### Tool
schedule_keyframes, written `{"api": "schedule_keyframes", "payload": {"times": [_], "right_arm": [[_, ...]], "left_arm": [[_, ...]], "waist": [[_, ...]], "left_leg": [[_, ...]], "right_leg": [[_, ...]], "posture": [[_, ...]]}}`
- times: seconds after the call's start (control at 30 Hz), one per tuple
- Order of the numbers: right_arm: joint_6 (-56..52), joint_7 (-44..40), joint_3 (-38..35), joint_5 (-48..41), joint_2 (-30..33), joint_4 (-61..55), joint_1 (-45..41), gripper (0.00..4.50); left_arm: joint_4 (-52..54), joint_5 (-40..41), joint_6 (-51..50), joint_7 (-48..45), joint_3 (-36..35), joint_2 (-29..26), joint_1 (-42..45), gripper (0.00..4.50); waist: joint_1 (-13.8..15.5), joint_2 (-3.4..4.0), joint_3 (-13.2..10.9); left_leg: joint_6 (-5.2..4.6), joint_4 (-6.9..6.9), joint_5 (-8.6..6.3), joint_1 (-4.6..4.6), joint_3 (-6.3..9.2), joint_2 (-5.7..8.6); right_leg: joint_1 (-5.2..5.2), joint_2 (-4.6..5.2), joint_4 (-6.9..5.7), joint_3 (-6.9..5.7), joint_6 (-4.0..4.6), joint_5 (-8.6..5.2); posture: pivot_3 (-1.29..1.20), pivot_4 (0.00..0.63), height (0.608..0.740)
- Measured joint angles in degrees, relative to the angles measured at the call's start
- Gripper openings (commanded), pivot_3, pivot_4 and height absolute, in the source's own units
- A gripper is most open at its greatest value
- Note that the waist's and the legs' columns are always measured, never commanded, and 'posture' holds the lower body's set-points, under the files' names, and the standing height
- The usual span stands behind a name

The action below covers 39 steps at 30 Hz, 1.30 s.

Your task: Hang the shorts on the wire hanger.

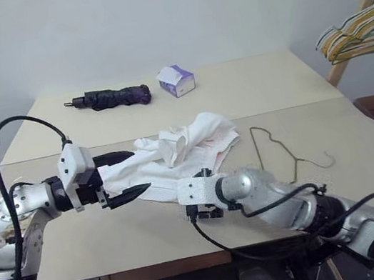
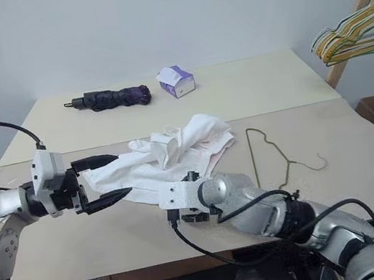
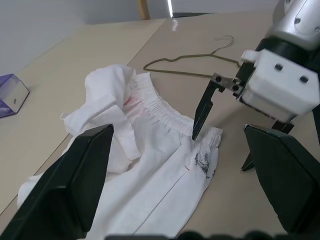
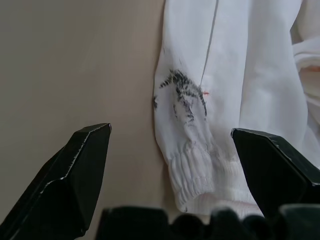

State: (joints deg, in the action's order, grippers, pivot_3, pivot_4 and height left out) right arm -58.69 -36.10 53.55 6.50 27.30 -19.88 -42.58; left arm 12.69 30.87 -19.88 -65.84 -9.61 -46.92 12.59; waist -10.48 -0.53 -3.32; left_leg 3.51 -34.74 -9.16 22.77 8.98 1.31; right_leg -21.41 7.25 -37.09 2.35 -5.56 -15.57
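Head view, as I read it: shorts [image 1: 182,152] crumpled on table [image 1: 250,85]; wire hanger [image 1: 283,148] beside them; left gripper [image 1: 126,174] and right gripper [image 3: 220,125] both spread wide, empty.

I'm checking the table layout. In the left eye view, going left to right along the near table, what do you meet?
left pincer → shorts → wire hanger

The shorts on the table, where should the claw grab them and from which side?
Probably the gathered elastic waistband of the shorts, at its corner nearest the right claw, coming down from above: that bunched edge stands thicker than the flat cloth.
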Motion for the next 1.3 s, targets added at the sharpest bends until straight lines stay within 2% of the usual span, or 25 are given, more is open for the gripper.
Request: {"api": "schedule_keyframes", "payload": {"times": [0.03,0.07,0.23,0.37,0.43,0.6,0.73,0.87,1.0,1.17,1.3], "right_arm": [[-0.1,-0.1,0.1,0.4,-0.1,0.5,-0.4,4.09],[-0.1,-0.2,1.6,1.8,-0.3,1.7,-1.7,3.87],[2.1,-2.8,6.4,6.2,0.2,4.4,-4.1,2.13],[3.5,-4.5,7.3,8.6,1.3,4.5,-4.1,0.63],[3.7,-4.9,7.4,10.4,1.7,4.8,-4.1,0.03],[6.0,-6.1,6.9,13.0,3.7,4.7,-3.2,0.03],[11.0,-8.1,2.2,12.4,7.8,1.4,1.1,0.03],[17.6,-11.3,-5.6,9.9,13.9,-2.5,5.6,0.03],[24.2,-12.7,-10.6,8.8,16.2,-2.6,8.5,0.03],[26.3,-13.8,-14.4,8.1,14.7,-2.8,10.0,0.03],[26.5,-14.6,-16.3,8.1,14.2,-3.3,10.3,0.03]], "left_arm": [[0.0,0.0,0.0,0.0,0.0,0.0,-0.1,4.50],[0.0,0.0,0.0,0.1,-0.3,0.0,-0.4,4.50],[0.4,0.0,0.0,0.6,-0.3,0.0,-0.4,4.50],[0.4,-0.1,0.1,0.7,-0.3,0.1,-0.5,4.50],[0.4,-0.4,0.5,0.6,-0.2,0.1,-0.9,4.50],[0.2,-1.8,1.9,0.5,1.0,0.5,-1.0,4.50],[-1.8,-7.2,8.3,-1.1,2.8,-1.0,-2.2,4.50],[-9.2,-16.6,21.5,-6.6,6.7,-7.4,-5.3,4.50],[-20.5,-27.7,38.7,-8.1,11.6,-11.7,-4.7,4.50],[-32.9,-36.4,47.7,-2.2,15.5,-9.5,1.1,4.50],[-39.1,-46.9,52.3,10.5,18.1,-8.1,6.5,4.50]], "waist": [[0.0,0.00,0.0],[0.0,0.00,0.0],[-0.2,0.01,0.0],[-0.2,0.01,0.0],[-0.4,0.01,0.0],[-1.2,0.01,0.0],[-1.6,0.01,0.0],[-2.0,0.01,0.0],[-2.1,0.01,0.0],[-2.0,0.01,0.0],[-2.0,0.01,0.0]], "left_leg": [[0.00,0.01,0.00,-0.01,0.01,-0.04],[0.00,0.01,0.00,-0.01,0.02,-0.04],[0.00,0.01,0.00,-0.02,0.03,-0.06],[0.01,-0.02,0.00,-0.03,0.03,-0.05],[0.01,0.00,0.00,-0.03,0.03,-0.05],[0.01,-0.01,0.00,-0.02,0.04,-0.05],[0.01,0.01,0.00,-0.03,0.03,-0.06],[0.01,0.01,0.00,-0.04,0.00,-0.08],[0.02,0.05,-0.01,-0.05,-0.04,-0.11],[0.01,0.01,0.00,-0.01,0.00,-0.10],[0.00,0.03,0.00,-0.30,0.02,-0.09]], "right_leg": [[0.00,-0.05,0.00,0.00,0.00,0.00],[-0.01,-0.06,-0.01,0.00,0.00,0.00],[-0.01,-0.08,-0.01,0.00,0.00,0.00],[0.02,-0.08,-0.02,0.00,-0.01,0.01],[0.00,-0.08,-0.02,0.00,-0.01,0.00],[0.03,-0.08,-0.01,0.00,-0.01,0.01],[0.02,-0.08,-0.01,0.00,-0.02,0.00],[0.02,-0.08,-0.01,0.00,0.00,-0.01],[0.01,-0.08,-0.01,0.00,0.01,-0.01],[0.02,-0.08,0.00,-0.01,-0.03,0.01],[0.28,-0.07,-0.01,-0.02,-0.08,0.02]], "posture": [[-0.17,0.000,0.740],[-0.17,0.000,0.740],[-0.17,0.000,0.740],[-0.19,0.000,0.740],[-0.19,0.000,0.740],[-0.19,0.000,0.740],[-0.20,0.000,0.740],[-0.21,0.000,0.740],[-0.22,0.000,0.740],[-0.23,0.000,0.740],[-0.24,0.000,0.740]]}}
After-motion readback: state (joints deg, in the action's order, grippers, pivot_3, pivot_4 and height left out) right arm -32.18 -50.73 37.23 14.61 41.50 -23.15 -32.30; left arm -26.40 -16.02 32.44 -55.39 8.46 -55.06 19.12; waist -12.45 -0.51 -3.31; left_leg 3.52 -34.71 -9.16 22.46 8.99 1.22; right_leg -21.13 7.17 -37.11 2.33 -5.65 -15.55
